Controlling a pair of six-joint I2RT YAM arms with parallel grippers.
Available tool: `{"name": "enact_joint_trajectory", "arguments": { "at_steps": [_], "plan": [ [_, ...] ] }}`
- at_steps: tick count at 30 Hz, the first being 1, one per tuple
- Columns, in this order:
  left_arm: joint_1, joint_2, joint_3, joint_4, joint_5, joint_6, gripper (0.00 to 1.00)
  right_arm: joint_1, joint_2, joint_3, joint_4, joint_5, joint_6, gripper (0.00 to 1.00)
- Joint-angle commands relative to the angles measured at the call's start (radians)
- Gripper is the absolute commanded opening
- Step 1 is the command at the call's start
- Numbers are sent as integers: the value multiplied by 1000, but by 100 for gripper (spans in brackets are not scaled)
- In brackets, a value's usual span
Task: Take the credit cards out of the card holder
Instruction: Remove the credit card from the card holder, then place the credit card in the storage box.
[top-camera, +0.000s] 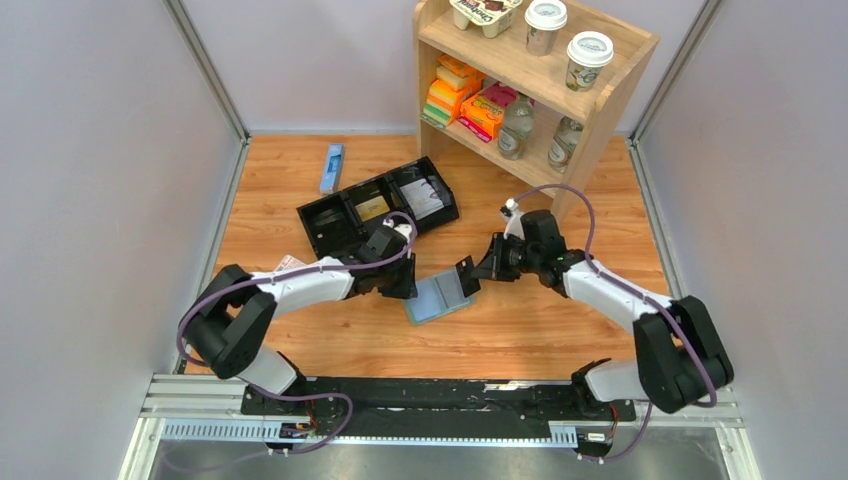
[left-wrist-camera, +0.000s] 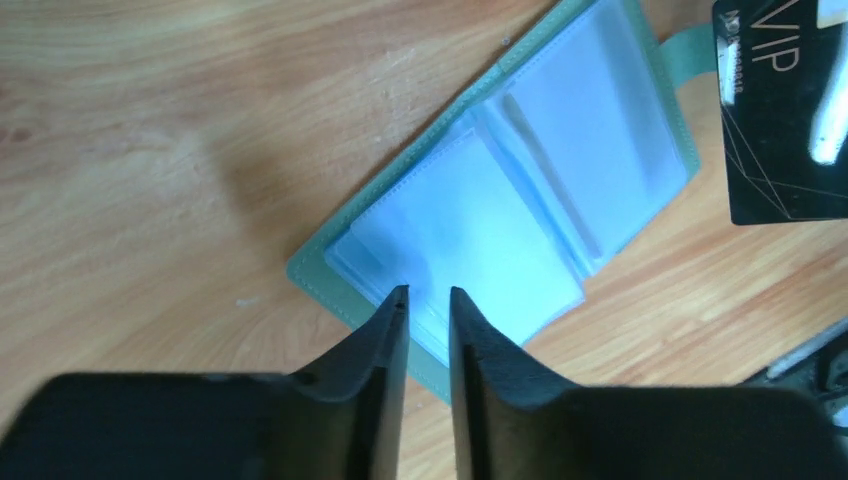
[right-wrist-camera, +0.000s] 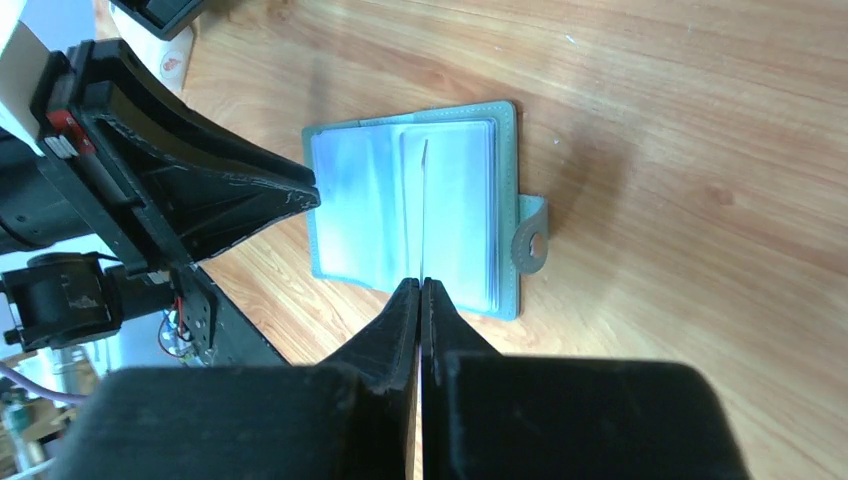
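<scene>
My right gripper (right-wrist-camera: 421, 285) pinches a thin, stiff black card (left-wrist-camera: 785, 110) by its edge. At eight o'clock from it lies the card holder (top-camera: 437, 298), open flat. It looks light and floppy, its pockets probably slick. My left gripper (left-wrist-camera: 428, 292), narrowly parted and empty, hovers at its edge.

A black tray (top-camera: 325, 230) with three parts lies on the wooden table (top-camera: 560, 330). A long blue packet (top-camera: 332, 167) lies near it. At the back stands a wooden shelf (top-camera: 625, 42). Two paper cups with lids (top-camera: 545, 25) and a pack of little pots (top-camera: 487, 14) sit on top. Two water bottles (top-camera: 516, 127) and bright boxes (top-camera: 452, 90) stand lower down.
</scene>
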Motion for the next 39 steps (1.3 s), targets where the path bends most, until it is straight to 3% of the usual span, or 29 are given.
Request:
{"name": "enact_joint_trajectory", "arguments": {
  "at_steps": [1,5,7,11,16,22,32,39],
  "plan": [
    [-3,-163,7,-18,-35,81,37,41,-127,103,-163,86,-120,0],
    [1,-290,42,-59,-40,207,70,97,-199,169,-245,96,-187,0],
    [5,-351,67,-90,-26,281,80,130,-229,198,-268,87,-220,0],
    [28,-469,101,-133,86,436,87,210,-267,267,-326,49,-299,1],
    [44,-595,148,-177,316,595,88,322,-295,338,-400,-8,-401,3],
    [47,-610,222,-348,541,746,87,423,-331,391,-435,-58,-500,4],
    [47,-525,270,-421,841,767,57,466,-354,407,-424,-147,-551,5],
    [47,-455,242,-331,909,671,57,466,-356,359,-351,-102,-534,0]
  ]
}}
